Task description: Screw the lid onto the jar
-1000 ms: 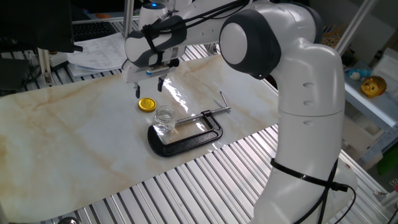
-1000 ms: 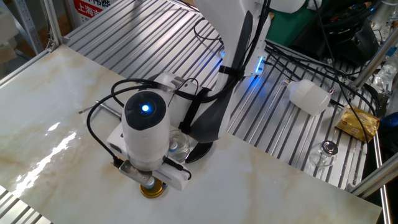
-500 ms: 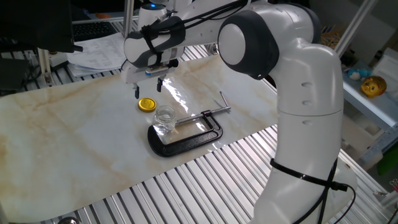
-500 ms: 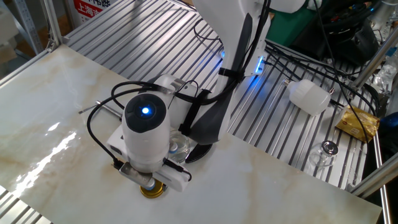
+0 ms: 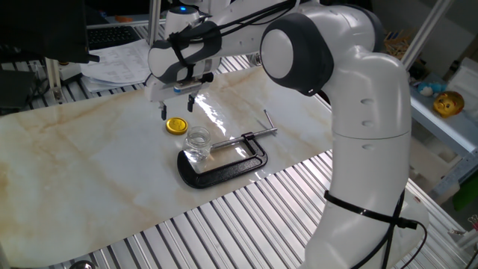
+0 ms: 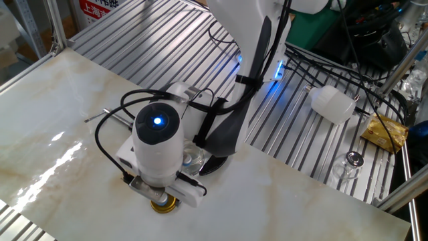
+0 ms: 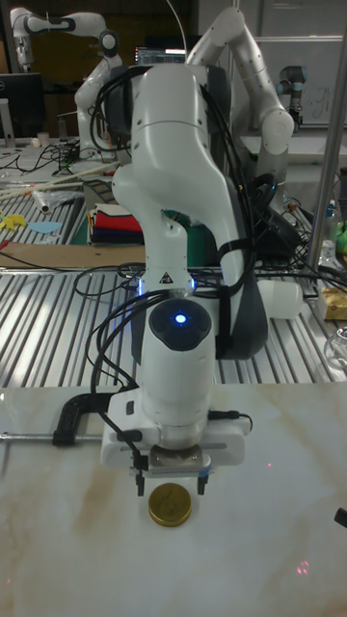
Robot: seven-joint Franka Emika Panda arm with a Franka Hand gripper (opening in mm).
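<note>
Gripper [image 7: 171, 479] hangs just above the lid [image 7: 170, 503], fingers [image 5: 163, 112] spread wide either side of it and holding nothing, lid flat on the table [image 5: 89, 164] beside the jar [image 5: 198, 140] (which stands against the black clamp [image 5: 224, 166]).

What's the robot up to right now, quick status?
Gripper open, above the lid. Lid flat on table, jar uncapped beside the C-clamp. Nothing in the way.
</note>
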